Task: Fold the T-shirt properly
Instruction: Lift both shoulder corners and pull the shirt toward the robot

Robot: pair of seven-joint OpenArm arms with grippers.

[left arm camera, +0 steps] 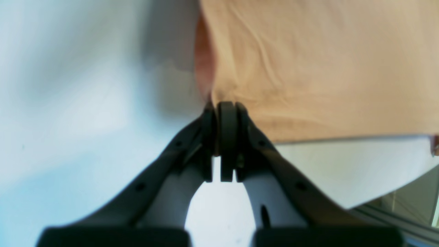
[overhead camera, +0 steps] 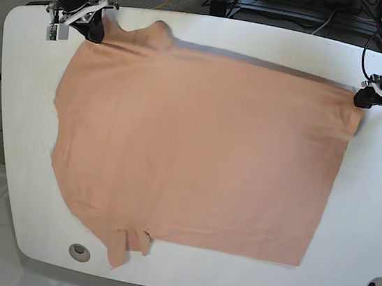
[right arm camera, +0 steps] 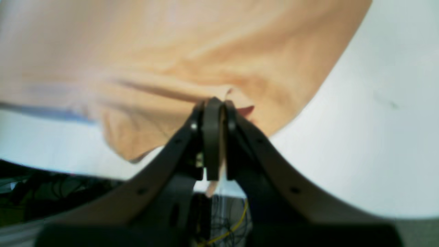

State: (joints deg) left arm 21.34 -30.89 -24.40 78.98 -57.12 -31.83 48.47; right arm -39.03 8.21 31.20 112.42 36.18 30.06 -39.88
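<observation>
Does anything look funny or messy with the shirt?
A little. The T-shirt lies mostly flat, but the sleeve at the near table edge is bunched and crumpled. Both grippers, left and right, pinch its far edge.

Light is bright and even, diffuse from above. In the base view the white table point(overhead camera: 372, 209) is close to overexposed, and the T-shirt point(overhead camera: 196, 158) throws only a thin grey shadow along its far edge. That view is sharp, with the table's outline bowed by the wide lens.

Both wrist views are soft. The left gripper point(left arm camera: 226, 106) and right gripper point(right arm camera: 213, 102) are blurred, near-black silhouettes, and the cloth behind them smears, most at the right wrist view's left side. The left wrist view has a pale blue cast and a soft grey shadow beside the cloth.
</observation>
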